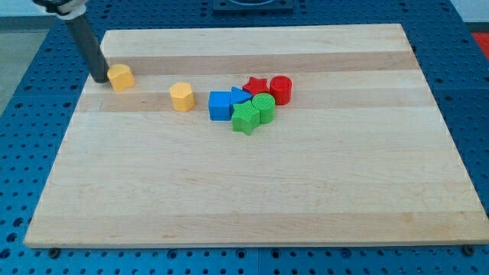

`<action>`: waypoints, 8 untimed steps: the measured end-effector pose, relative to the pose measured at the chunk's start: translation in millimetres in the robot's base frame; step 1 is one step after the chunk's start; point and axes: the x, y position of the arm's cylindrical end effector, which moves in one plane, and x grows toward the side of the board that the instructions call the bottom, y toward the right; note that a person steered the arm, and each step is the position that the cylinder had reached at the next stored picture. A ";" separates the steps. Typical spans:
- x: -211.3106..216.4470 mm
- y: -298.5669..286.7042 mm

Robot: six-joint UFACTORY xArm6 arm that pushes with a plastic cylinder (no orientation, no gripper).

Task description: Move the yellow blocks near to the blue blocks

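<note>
A yellow heart-shaped block (121,77) sits near the board's upper left edge. My tip (102,79) rests just to its left, touching or nearly touching it. A second yellow block (182,97), pentagon-like, lies right of it, a short gap left of the blue cube (221,105). A blue triangular block (240,95) sits just behind the cube's right side.
A green star block (245,118) and a green cylinder (263,108) press against the blue blocks' right side. A red star (256,85) and a red cylinder (280,89) sit behind them. The wooden board (252,191) lies on a blue perforated table.
</note>
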 end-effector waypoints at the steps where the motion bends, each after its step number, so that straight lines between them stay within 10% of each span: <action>1: -6.2 9.3; 5: 46.4 72.8; 8: -38.8 77.9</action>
